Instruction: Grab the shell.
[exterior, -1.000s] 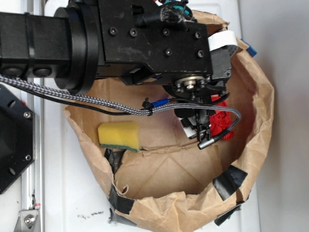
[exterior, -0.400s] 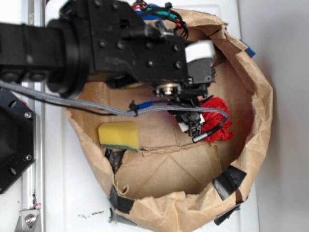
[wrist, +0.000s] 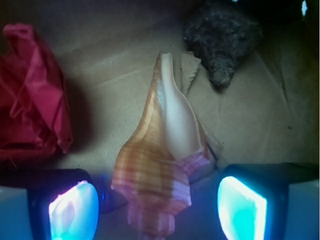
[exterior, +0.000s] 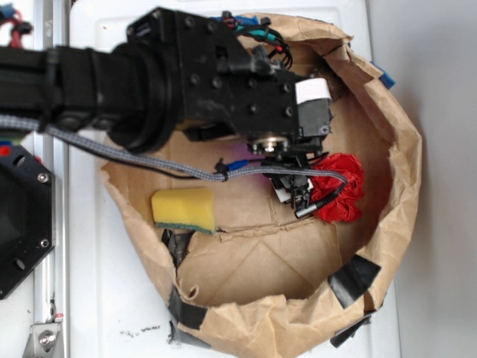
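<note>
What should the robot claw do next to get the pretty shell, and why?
Probably close. In the wrist view the shell lies between the open gripper pads, whose left pad and right pad flank its wide end, apart from the red paper ball and rock.

Robot lab or test bench, not a home: a black robot arm [exterior: 149, 82] with exposed bolts, loose coloured wires and a braided cable [exterior: 134, 156] reaches over a plain white bench [exterior: 112, 298], with a metal rail [exterior: 48, 246] and a black mounting plate [exterior: 19, 224] bolted along the bench's left edge. The work area is makeshift, a brown paper bag [exterior: 402, 186] cut down into a low bin and patched with black tape [exterior: 354, 277]. Inside it lie mismatched test props: a yellow sponge [exterior: 184, 209], a red paper ball [exterior: 339, 188], a shell [wrist: 160, 165] and a dark rock [wrist: 222, 35].
</note>
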`<state>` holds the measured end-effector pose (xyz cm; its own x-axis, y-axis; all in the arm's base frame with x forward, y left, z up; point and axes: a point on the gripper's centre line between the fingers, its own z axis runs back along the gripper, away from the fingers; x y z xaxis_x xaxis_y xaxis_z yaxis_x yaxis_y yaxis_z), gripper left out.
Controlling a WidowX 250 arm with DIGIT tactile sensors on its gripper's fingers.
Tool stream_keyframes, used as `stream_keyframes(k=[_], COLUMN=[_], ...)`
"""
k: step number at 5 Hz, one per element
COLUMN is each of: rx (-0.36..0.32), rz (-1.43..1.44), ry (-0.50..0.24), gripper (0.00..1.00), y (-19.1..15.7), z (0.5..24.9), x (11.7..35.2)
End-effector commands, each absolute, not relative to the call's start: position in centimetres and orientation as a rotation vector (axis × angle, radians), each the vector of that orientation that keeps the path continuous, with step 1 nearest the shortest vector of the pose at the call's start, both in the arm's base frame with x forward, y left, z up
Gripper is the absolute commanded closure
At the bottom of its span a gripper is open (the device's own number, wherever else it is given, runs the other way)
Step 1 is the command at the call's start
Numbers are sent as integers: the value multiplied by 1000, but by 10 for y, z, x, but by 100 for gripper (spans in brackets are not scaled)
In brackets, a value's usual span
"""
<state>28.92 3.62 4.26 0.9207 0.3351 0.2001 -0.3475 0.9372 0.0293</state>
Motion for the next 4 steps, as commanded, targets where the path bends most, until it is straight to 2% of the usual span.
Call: stream_keyframes(k=[1, 3, 4], rx=[89, 103, 91], rz=[383, 390, 399], ry=[-236, -229, -236], gripper=[0, 0, 100], y=[53, 54, 54], z=[44, 40, 41], x=[295, 299, 299])
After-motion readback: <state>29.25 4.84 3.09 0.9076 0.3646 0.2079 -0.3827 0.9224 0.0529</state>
